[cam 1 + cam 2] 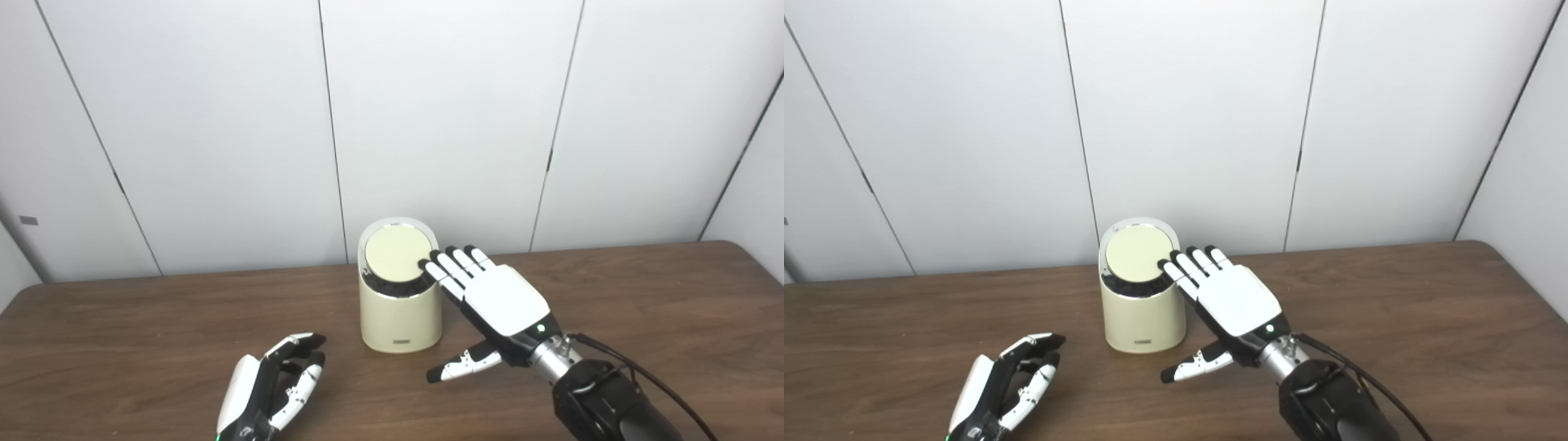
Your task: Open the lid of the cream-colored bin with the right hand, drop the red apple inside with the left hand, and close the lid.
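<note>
While no red apple is seen anywhere, the left hand (269, 386) is noted nearest, half-closed and empty above the table (643, 306). Beyond, the right hand (490, 294), fingers flat and together, touches the closed lid (397, 253) of the cream-colored bin (401, 318); a sideways shove could tip it.

I see the cream bin (401, 306) upright on the table's far middle, its round lid (397, 253) tilted toward me over a dark gap. No apple shows.
</note>
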You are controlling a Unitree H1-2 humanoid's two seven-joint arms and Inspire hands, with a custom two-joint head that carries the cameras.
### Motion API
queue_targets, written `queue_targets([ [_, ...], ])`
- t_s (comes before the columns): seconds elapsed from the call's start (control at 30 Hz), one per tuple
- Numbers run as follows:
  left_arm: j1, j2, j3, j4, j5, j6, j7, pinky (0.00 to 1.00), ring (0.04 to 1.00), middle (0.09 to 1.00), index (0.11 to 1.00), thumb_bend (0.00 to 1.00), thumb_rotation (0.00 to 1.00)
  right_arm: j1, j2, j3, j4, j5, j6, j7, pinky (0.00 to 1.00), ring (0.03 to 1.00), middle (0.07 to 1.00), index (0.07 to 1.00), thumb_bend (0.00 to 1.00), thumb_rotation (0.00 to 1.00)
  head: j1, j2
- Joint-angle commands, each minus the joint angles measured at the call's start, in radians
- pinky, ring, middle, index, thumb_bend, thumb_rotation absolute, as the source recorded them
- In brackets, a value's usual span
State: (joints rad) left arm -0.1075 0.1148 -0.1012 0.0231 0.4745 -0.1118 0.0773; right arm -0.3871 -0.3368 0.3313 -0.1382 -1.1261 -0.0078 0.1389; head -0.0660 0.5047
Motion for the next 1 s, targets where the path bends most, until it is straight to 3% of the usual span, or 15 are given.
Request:
queue_targets([
  [0.0,-0.029,0.009,-0.003,-0.018,0.013,-0.037,0.029,0.64,0.732,0.749,0.738,0.41,0.76,-0.037,0.009,-0.020,-0.032,0.014,-0.004,-0.042,1.00,1.000,1.000,1.000,0.77,0.78,0.000,0.001],
  [0.17,-0.022,0.009,-0.001,-0.029,0.013,-0.022,0.019,0.64,0.733,0.751,0.741,0.41,0.76,-0.029,0.020,-0.032,-0.037,0.011,0.004,-0.051,1.00,1.000,1.000,1.000,0.77,0.85,0.004,0.001],
  [0.27,-0.020,0.013,-0.001,-0.029,0.016,-0.025,0.019,0.65,0.734,0.752,0.742,0.41,0.78,-0.015,0.040,-0.055,-0.029,0.044,-0.004,-0.106,1.00,1.000,1.000,1.000,0.78,0.86,0.007,0.003],
  [0.37,-0.020,0.015,-0.002,-0.031,0.021,-0.020,0.019,0.64,0.733,0.752,0.743,0.41,0.78,0.014,0.053,-0.081,0.006,0.060,-0.030,-0.229,1.00,1.000,1.000,1.000,0.77,0.92,0.005,0.002],
  [0.47,-0.021,0.014,0.002,-0.025,0.013,-0.022,0.019,0.65,0.735,0.754,0.743,0.40,0.78,0.058,0.077,-0.130,0.074,0.148,-0.110,-0.413,0.99,1.000,1.000,1.000,0.71,0.93,0.002,-0.001],
  [0.57,-0.027,0.010,0.012,0.000,0.010,-0.062,0.052,0.63,0.723,0.742,0.733,0.38,0.74,0.100,0.088,-0.174,0.117,0.288,-0.212,-0.489,0.96,0.998,1.000,1.000,0.58,0.89,-0.004,-0.004],
  [0.67,-0.034,0.002,0.027,0.037,0.020,-0.135,0.123,0.55,0.647,0.681,0.685,0.30,0.56,0.149,0.120,-0.223,0.159,0.468,-0.315,-0.528,0.80,0.895,0.918,0.899,0.46,0.65,-0.004,-0.007],
  [0.73,-0.034,-0.004,0.036,0.043,0.023,-0.148,0.152,0.52,0.626,0.663,0.670,0.27,0.48,0.172,0.142,-0.244,0.191,0.528,-0.376,-0.559,0.70,0.824,0.854,0.830,0.39,0.53,-0.002,-0.008],
  [0.83,-0.036,-0.002,0.044,0.065,0.028,-0.221,0.209,0.49,0.588,0.632,0.636,0.23,0.34,0.203,0.167,-0.255,0.211,0.577,-0.427,-0.574,0.64,0.762,0.800,0.787,0.30,0.51,0.002,-0.004],
  [0.97,-0.045,0.006,0.053,0.110,0.038,-0.332,0.285,0.46,0.561,0.608,0.607,0.21,0.32,0.232,0.191,-0.261,0.217,0.596,-0.449,-0.579,0.63,0.746,0.777,0.765,0.27,0.50,0.003,-0.003],
])
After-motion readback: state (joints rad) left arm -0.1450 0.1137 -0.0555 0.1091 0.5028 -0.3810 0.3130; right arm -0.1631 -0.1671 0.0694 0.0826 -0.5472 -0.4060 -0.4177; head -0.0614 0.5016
